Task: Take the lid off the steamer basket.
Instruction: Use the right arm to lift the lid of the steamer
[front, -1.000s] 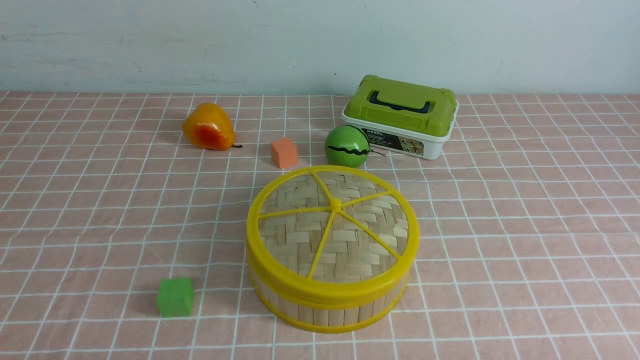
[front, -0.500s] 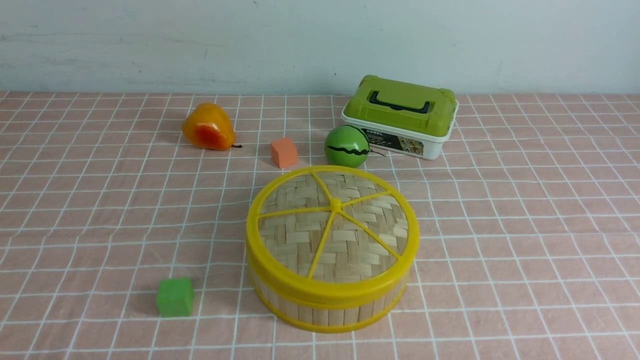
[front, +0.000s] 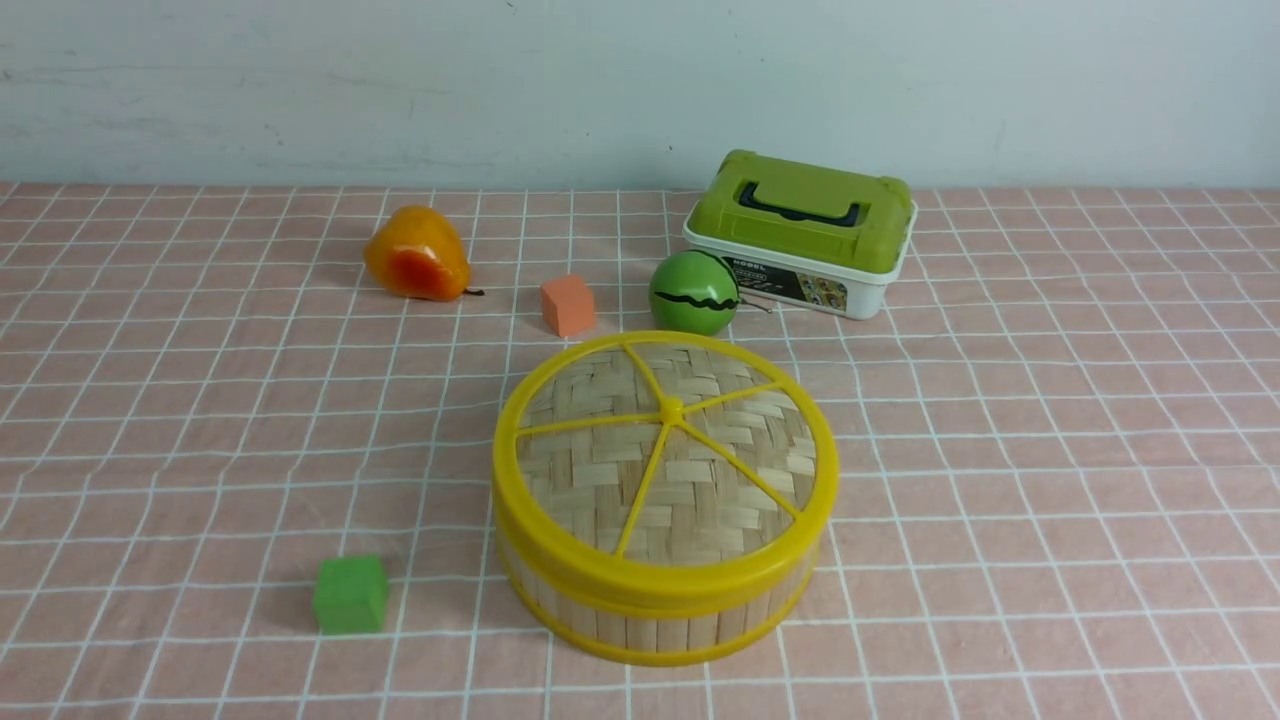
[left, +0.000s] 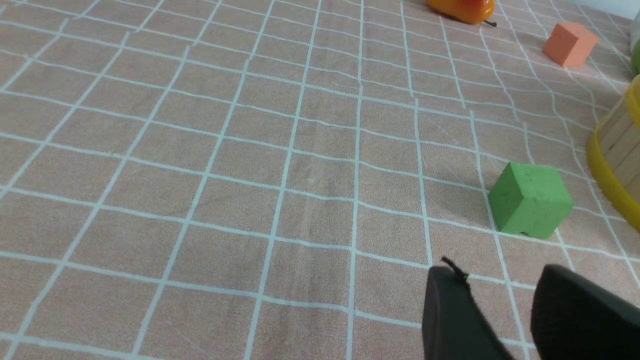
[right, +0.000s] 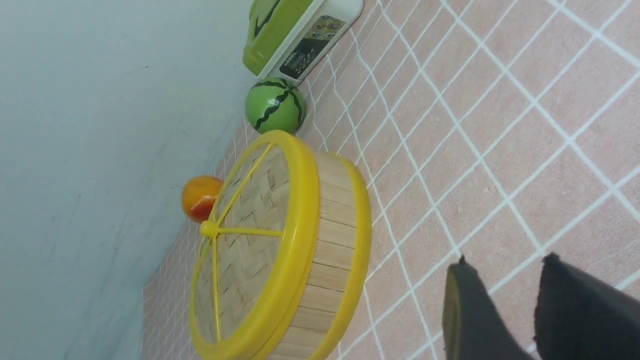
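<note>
Inspected the tiled tabletop (front: 1050, 450) from the front view. Found the lid (front: 590, 490) seated flat on the steamer basket (front: 640, 632), near the middle of the tabletop (yellow rim closed all round on the visible side). Noted five yellow spokes meeting at a raised centre knob (front: 671, 410), with pale woven bamboo between. Checked the basket wall: pale upright slats above a yellow bottom rim, standing level on the tiles.

Observed the left gripper (left: 500, 305) in its wrist view: released, fingers parted, grasping nothing. Recorded the right gripper (right: 507, 295) likewise in its own wrist view: fingers spread apart, nothing between them, clear of both lid and basket.

Located the green cube (front: 350, 595) to the left of the basket, apart from it. Listed beyond the basket, from left to right: an orange pear (front: 418, 254) with a red patch (lying on its side, dark stem to the right), a small salmon-coloured cube (front: 568, 306), a green ball (front: 694, 293) with black wavy stripes, and a white box (front: 865, 298) under a green lid (front: 805, 215) with a dark handle. Could not establish contact between ball and box.
</note>
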